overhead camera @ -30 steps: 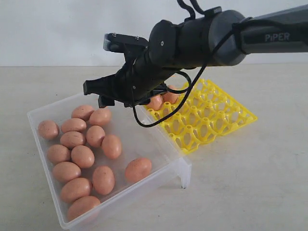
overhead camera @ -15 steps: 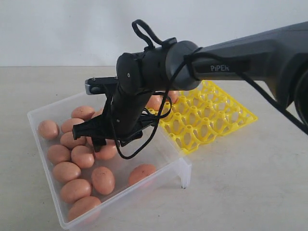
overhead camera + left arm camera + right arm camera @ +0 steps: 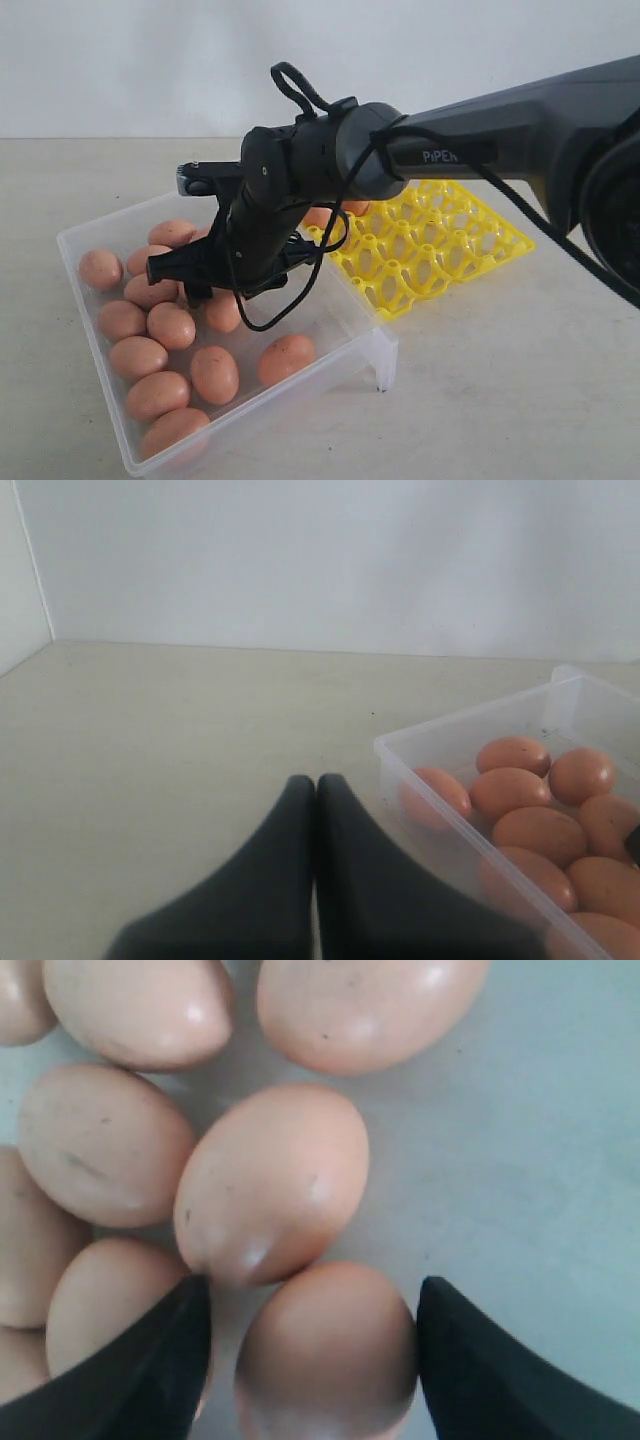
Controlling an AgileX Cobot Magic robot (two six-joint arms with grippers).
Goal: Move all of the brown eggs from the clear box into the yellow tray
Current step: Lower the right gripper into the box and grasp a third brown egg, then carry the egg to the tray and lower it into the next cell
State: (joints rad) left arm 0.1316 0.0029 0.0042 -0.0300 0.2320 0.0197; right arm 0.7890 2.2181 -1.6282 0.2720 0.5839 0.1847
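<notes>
Open right end effector (image 3: 312, 1295) hangs low in the box (image 3: 340, 305), straddling one egg (image 3: 325, 1355) among crowded eggs (image 3: 171, 325), tray (image 3: 450, 245) beside; closing could pinch or crack a neighbour, while the left end effector (image 3: 317, 785) rests clenched over the table (image 3: 200, 710).

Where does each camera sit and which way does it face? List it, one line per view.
Exterior: off the arms, raised, facing box, tray and the right arm reaching over the eggs.
Left wrist: raised beside the box, looking level across the table; shut left gripper shows.
Right wrist: above the box floor, looking straight down on eggs; tips of the open right gripper show.
Shared: exterior and left wrist both see box and eggs.
</notes>
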